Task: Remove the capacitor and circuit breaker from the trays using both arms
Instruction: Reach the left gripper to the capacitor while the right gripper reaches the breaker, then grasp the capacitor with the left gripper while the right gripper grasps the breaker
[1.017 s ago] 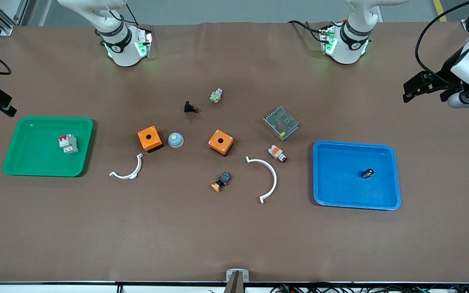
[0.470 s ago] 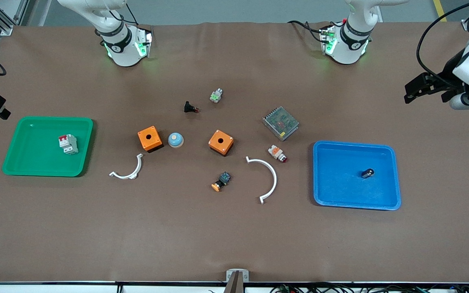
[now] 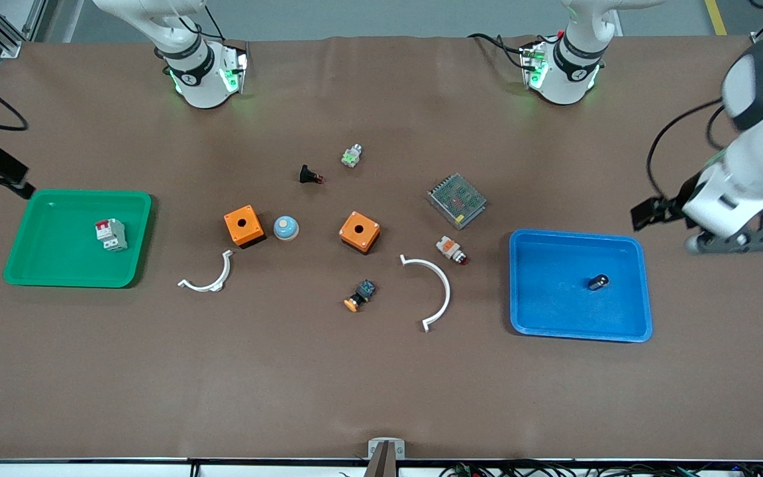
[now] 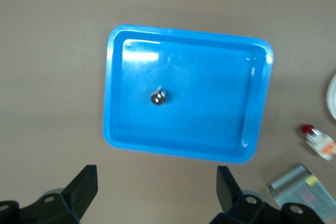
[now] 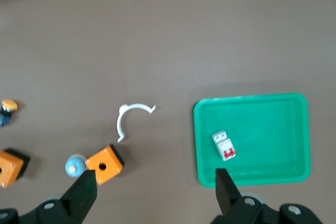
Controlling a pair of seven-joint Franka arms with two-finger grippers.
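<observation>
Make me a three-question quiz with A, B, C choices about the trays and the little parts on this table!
1. Where is the capacitor?
A. in the blue tray
B. on an orange box
C. in a gripper

2. How many orange boxes are on the table?
A. one
B. two
C. four

3. How do the left gripper's fingers stand?
A. shut on the breaker
B. shut on nothing
C. open

Answers: 1 A, the small black cylinder lies on the blue tray's floor. 2 B, one orange box and another sit mid-table. 3 C, the left wrist view shows its fingers wide apart with nothing between; the breaker lies in the green tray.
</observation>
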